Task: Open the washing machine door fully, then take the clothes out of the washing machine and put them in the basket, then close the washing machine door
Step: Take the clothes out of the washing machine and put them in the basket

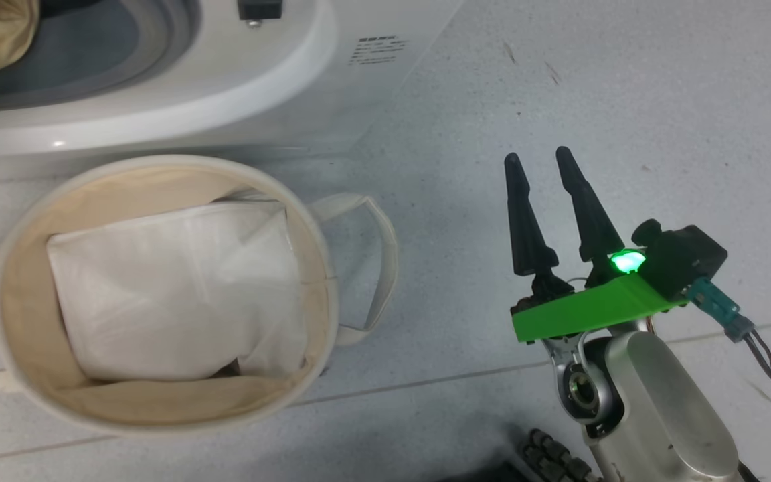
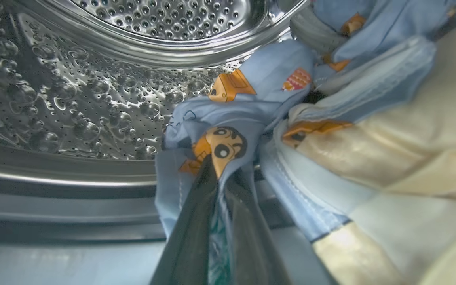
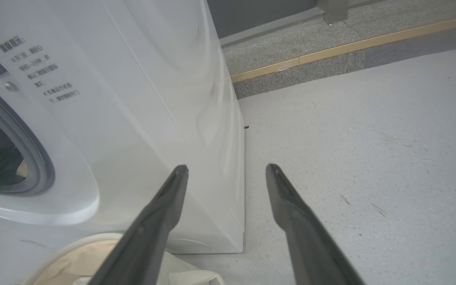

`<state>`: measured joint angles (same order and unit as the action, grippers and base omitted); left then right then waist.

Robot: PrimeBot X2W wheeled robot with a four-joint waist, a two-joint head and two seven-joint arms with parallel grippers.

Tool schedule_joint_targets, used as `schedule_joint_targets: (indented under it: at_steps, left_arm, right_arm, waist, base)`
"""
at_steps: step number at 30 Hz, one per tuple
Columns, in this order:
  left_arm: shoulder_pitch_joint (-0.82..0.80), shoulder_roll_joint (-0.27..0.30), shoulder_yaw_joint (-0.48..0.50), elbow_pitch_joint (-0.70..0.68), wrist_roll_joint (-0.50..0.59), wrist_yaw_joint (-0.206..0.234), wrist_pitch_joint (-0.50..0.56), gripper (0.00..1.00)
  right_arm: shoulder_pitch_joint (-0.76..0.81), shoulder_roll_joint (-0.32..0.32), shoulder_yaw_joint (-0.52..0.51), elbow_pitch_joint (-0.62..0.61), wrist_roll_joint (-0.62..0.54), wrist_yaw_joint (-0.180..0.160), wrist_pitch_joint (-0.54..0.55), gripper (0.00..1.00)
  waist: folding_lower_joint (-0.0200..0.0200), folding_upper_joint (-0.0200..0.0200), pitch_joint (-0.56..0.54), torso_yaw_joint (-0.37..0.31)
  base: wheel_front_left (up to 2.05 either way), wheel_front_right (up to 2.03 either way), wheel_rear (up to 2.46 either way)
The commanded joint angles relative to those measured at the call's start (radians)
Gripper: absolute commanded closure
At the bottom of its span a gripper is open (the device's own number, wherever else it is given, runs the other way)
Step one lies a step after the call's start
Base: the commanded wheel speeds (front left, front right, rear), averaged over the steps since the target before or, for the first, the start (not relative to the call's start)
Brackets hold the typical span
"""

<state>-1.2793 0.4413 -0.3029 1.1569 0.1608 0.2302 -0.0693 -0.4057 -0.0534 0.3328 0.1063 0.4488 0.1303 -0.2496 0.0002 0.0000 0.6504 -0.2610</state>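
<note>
Head view: the basket [image 1: 21, 314] is set on the floor [image 1: 559, 80] right by the washing machine [image 1: 258, 100], so stuff can be dropped in fast; a white sheet [image 1: 178, 288] is lying in it. The right gripper [image 1: 537, 155] is held open & empty off to the side, prob. to keep out of the way. L wrist view: the left gripper [image 2: 222, 170] is pinched shut on the blue cartoon clothes [image 2: 259, 67] inside the shiny drum [image 2: 73, 103], ready for pulling out. R wrist view: writing [image 3: 38, 71] by the drum mouth can't be read, too small.
</note>
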Motion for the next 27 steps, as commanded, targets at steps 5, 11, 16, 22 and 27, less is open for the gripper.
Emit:
schedule_joint_targets:
  at_steps: [5, 11, 16, 22, 27]
  left_arm:
    - [0.009, -0.001, 0.043, -0.022, -0.052, 0.020, -0.101, 1.00]
    - [0.095, -0.062, 0.096, -0.092, -0.145, 0.021, -0.186, 1.00]
    - [0.252, -0.100, 0.137, -0.395, -0.212, 0.021, -0.192, 1.00]
    - [0.516, -0.131, 0.184, -0.859, -0.248, 0.031, -0.192, 1.00]
    - [0.690, -0.171, 0.213, -1.177, -0.251, 0.017, -0.192, 1.00]
  right_arm:
    - [0.018, 0.003, 0.007, -0.022, -0.014, 0.000, -0.012, 0.00]
    - [0.034, 0.003, 0.002, -0.008, -0.033, 0.000, -0.012, 0.00]
    - [0.059, 0.003, -0.015, 0.008, -0.049, 0.000, -0.012, 0.00]
    - [0.096, 0.003, -0.027, 0.028, -0.069, 0.000, -0.012, 0.00]
    - [0.133, 0.003, -0.037, 0.043, -0.074, 0.000, -0.012, 0.00]
  waist:
    - [-0.0002, 0.0000, -0.040, 0.028]
    - [-0.0002, 0.0000, -0.115, 0.070]
    - [-0.0002, 0.0000, -0.190, 0.110]
    - [-0.0002, 0.0000, -0.280, 0.148]
    - [-0.0002, 0.0000, -0.354, 0.172]
  base:
    - [0.00, 0.00, 0.00]
    - [0.00, 0.00, 0.00]
    - [0.00, 0.00, 0.00]
    - [0.00, 0.00, 0.00]
    - [0.00, 0.00, 0.00]
